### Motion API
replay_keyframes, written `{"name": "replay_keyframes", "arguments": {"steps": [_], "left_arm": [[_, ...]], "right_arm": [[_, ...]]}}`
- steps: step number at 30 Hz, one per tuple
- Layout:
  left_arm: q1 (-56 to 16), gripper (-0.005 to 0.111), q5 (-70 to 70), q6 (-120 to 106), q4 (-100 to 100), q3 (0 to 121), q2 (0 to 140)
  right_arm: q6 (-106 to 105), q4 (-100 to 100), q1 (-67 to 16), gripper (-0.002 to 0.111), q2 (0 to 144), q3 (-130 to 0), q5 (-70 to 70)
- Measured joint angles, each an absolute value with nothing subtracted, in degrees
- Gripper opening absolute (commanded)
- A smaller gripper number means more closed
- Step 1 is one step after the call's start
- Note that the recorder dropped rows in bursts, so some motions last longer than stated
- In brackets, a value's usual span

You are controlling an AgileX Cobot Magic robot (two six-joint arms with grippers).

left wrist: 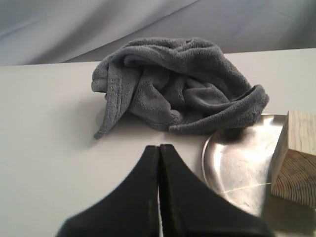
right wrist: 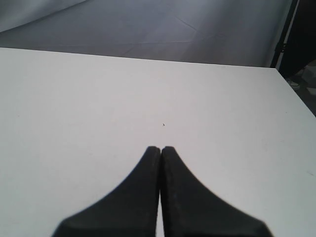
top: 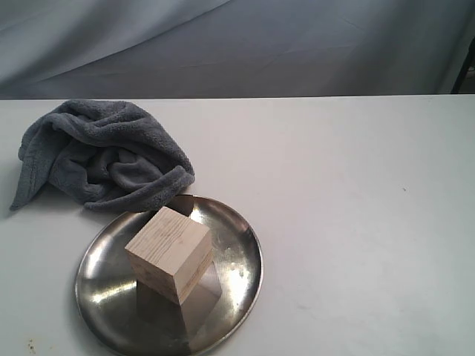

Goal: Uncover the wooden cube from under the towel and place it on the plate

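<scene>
The wooden cube (top: 169, 254) rests on the steel plate (top: 237, 252) at the front left of the table, fully uncovered. The left wrist view catches one edge of the cube (left wrist: 297, 158) on the plate (left wrist: 237, 163). The grey-blue towel (top: 104, 154) lies crumpled behind the plate, one fold touching its far rim; the towel (left wrist: 177, 84) also fills the middle of the left wrist view. My left gripper (left wrist: 159, 147) is shut and empty, short of the plate's edge. My right gripper (right wrist: 161, 148) is shut and empty over bare table. Neither gripper shows in the exterior view.
A white table (top: 356, 222) carries everything. A grey cloth backdrop (top: 237, 44) hangs behind its far edge. The table's right edge (right wrist: 296, 98) shows in the right wrist view, with dark stand parts beyond it.
</scene>
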State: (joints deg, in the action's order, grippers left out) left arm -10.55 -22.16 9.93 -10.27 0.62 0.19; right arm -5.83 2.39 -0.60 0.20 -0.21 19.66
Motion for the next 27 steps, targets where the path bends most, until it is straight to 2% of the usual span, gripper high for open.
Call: {"name": "replay_keyframes", "arguments": {"steps": [13, 27], "left_arm": [[-10.6, 0.000, -18.4, -2.5, 2.2, 0.2, 0.2], [-10.6, 0.000, -18.4, -4.3, 3.4, 0.2, 0.2]], "right_arm": [[-5.8, 2.4, -0.6, 0.000, 0.2, -0.2, 19.7], [-5.8, 2.4, -0.6, 0.000, 0.2, -0.2, 19.7]]}}
